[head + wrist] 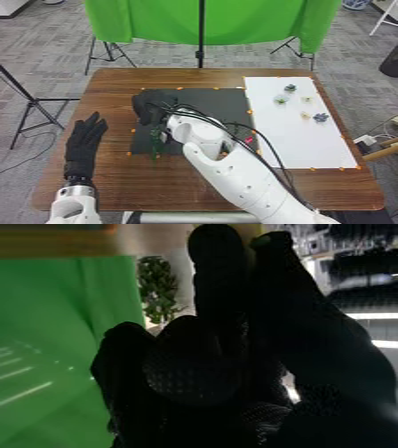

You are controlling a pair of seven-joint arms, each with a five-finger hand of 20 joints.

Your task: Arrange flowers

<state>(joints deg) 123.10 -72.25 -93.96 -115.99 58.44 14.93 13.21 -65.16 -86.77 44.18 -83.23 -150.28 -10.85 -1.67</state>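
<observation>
In the head view my right hand (153, 106) is at the upper left part of the black mat (211, 95). A thin green plant-like thing (156, 142) is just nearer than this hand; I cannot tell whether they touch. My right hand (200, 369) also shows in the right wrist view, dark against the background. Small succulent-like pieces, among them a dark green one (290, 87), a pale green one (281, 99) and a blue-grey one (321, 117), sit on the white sheet (298, 145). A small pink-red thing (249, 140) shows beside my right forearm. My left hand (86, 137) is held with straight fingers above the table's left.
My right arm crosses the mat from the lower right, with loose black cables alongside. Orange markers line the mat and sheet on the brown table (169, 185). Beyond the far edge stand a green cloth (151, 22) and a black pole (201, 37).
</observation>
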